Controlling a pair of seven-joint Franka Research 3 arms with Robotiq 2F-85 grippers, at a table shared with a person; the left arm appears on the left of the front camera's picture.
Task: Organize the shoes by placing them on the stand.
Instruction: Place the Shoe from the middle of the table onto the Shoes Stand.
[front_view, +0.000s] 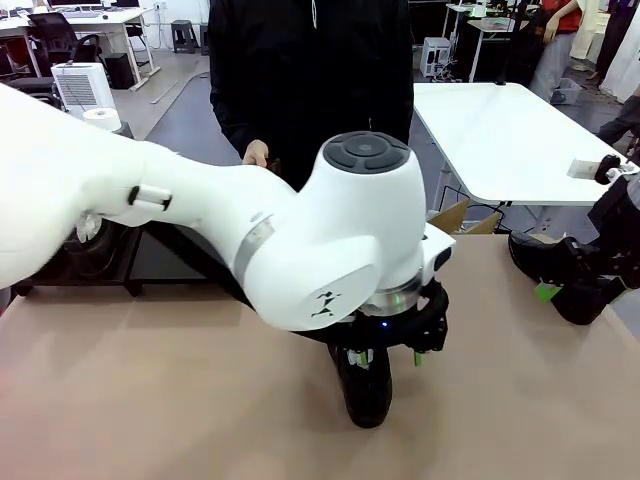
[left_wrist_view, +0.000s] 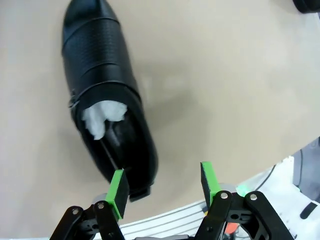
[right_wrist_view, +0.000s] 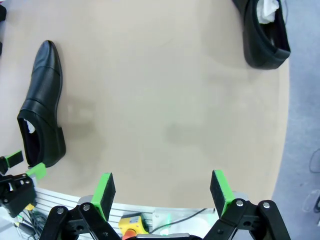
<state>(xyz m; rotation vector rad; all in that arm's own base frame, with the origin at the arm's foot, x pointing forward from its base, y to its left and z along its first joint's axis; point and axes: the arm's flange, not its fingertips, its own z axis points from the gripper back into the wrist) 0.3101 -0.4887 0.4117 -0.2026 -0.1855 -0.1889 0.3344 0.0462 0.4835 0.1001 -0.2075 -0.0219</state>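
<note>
The left arm's pincer (left_wrist_view: 162, 182) hangs low over the beige tabletop (left_wrist_view: 235, 90) with its green-padded fingers spread. A glossy black leather slip-on shoe (left_wrist_view: 105, 85) lies on its sole beneath it, toe pointing away from the wrist camera, with crumpled white paper stuffing (left_wrist_view: 102, 117) showing in its opening. One green pad sits right at the shoe's heel rim and the other stands clear over bare tabletop, so the gap between them is largely empty and nothing is pinched. In the front view the bulky white left arm (front_view: 200, 220) reaches in from the left to the middle of the tabletop, with the shoe directly under its wrist, toward the robot's side. Behind the arm, at the far left, the low matte-black flat metal stand (front_view: 165, 262) rests on the tabletop, well apart from this shoe. A dark rounded shape on the stand's left end looks like another shoe, though the arm hides much of it. The right pincer (right_wrist_view: 162, 187) is spread wide above bare tabletop, holding nothing. A second black shoe with white stuffing (right_wrist_view: 265, 30) lies by the tabletop's edge, next to grey floor and well apart from the first. A person in dark clothing (front_view: 310, 80) stands at the far side, one hand (front_view: 257, 153) showing just above the arm.
</note>
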